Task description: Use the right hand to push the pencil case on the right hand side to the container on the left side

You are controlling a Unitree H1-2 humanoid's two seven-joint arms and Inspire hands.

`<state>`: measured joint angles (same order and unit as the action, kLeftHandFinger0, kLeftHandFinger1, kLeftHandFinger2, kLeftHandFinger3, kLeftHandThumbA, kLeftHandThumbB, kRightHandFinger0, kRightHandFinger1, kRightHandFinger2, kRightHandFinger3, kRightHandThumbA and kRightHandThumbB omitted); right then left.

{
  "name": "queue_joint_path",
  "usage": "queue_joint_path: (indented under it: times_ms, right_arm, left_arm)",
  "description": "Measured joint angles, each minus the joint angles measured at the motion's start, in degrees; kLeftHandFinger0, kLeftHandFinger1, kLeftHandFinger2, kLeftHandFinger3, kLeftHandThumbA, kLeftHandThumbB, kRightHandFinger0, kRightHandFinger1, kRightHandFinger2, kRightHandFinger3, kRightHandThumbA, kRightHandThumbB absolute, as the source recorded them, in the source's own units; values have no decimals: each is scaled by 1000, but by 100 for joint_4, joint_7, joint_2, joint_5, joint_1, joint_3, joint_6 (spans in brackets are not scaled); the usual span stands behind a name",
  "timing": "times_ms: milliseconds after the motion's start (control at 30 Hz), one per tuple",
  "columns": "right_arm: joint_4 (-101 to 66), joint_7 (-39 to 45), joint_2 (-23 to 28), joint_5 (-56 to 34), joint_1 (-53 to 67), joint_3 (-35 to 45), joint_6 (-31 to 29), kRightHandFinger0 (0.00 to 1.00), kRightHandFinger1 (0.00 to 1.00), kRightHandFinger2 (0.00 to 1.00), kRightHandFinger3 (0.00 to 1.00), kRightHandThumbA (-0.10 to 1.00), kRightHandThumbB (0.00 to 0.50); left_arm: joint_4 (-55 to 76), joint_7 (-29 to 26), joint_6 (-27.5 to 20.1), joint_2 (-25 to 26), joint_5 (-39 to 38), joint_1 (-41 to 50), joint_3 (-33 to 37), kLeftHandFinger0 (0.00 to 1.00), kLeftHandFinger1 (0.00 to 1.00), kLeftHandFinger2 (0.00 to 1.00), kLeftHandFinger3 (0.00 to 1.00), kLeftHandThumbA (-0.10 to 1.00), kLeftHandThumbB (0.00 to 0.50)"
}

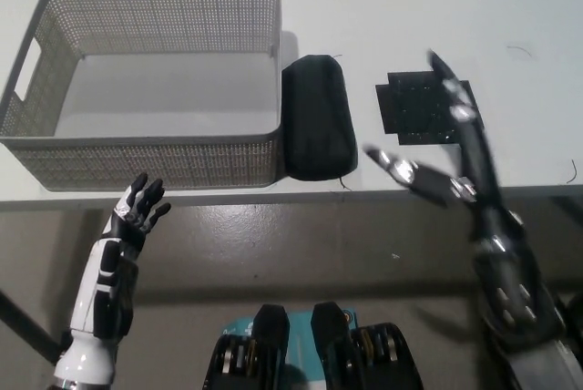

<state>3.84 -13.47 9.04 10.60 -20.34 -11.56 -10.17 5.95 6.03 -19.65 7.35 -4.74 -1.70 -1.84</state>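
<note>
A black pencil case (316, 118) lies on the white table (410, 7), its left side against the right wall of a grey mesh basket (146, 146). My black right hand (446, 148) is open with fingers spread, off to the right of the case and clear of it, near the table's front edge. Below the table's front edge at the lower left, my white left hand (137, 210) rests open and holds nothing.
A flat black patch (414, 106) lies on the table to the right of the case, partly under my right hand. The basket has nothing in it. Below the table edge is grey floor.
</note>
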Motion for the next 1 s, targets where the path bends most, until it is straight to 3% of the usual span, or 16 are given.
queue_joint_path:
  times_ms: [33,67,100,200,267,333,400,500,700,1000]
  right_arm:
    - [-145,27,29,-50,167,33,-20,1000,1000,1000,1000,1000,240]
    - [-456,99,99,-216,546,104,-113,1000,1000,1000,1000,1000,195]
    - [-556,127,120,-277,692,132,-144,1000,1000,1000,1000,1000,236]
    - [-731,266,163,-541,1317,268,-345,1000,1000,1000,1000,1000,210]
    - [-687,398,166,-711,1591,320,-434,1000,1000,1000,1000,1000,216]
    - [-634,489,162,-828,1707,342,-493,1000,1000,1000,1000,1000,218]
    - [-527,613,153,-985,1764,368,-527,1000,1000,1000,1000,1000,222]
    - [-381,768,142,-1165,1771,384,-566,1000,1000,1000,1000,1000,165]
    - [274,1135,38,-1569,1703,454,-803,1000,1000,1000,1000,1000,148]
    - [514,1430,-89,-1859,1627,613,-954,1000,1000,1000,1000,1000,113]
  left_arm:
    - [-4,0,0,10,0,-20,-6,1000,1000,1000,1000,1000,109]
    - [-23,0,0,40,0,-109,-29,1000,1000,1000,1000,1000,104]
    - [-27,0,0,48,0,-138,-37,1000,1000,1000,1000,1000,107]
    - [-36,-2,-1,143,7,-332,-126,1000,1000,1000,1000,1000,103]
    - [-52,-2,-2,169,6,-412,-157,1000,1000,1000,1000,1000,118]
    - [-72,-2,-2,173,11,-438,-168,1000,1000,1000,1000,1000,101]
    - [-114,-4,-1,173,35,-446,-181,1000,1000,1000,1000,1000,90]
    - [-201,-5,0,173,58,-454,-196,1000,1000,1000,1000,1000,77]
    - [-698,-4,-30,177,120,-462,-205,1000,1000,1000,1000,1000,86]
    - [-783,-4,-39,176,174,-325,-200,1000,1000,1000,1000,1000,55]
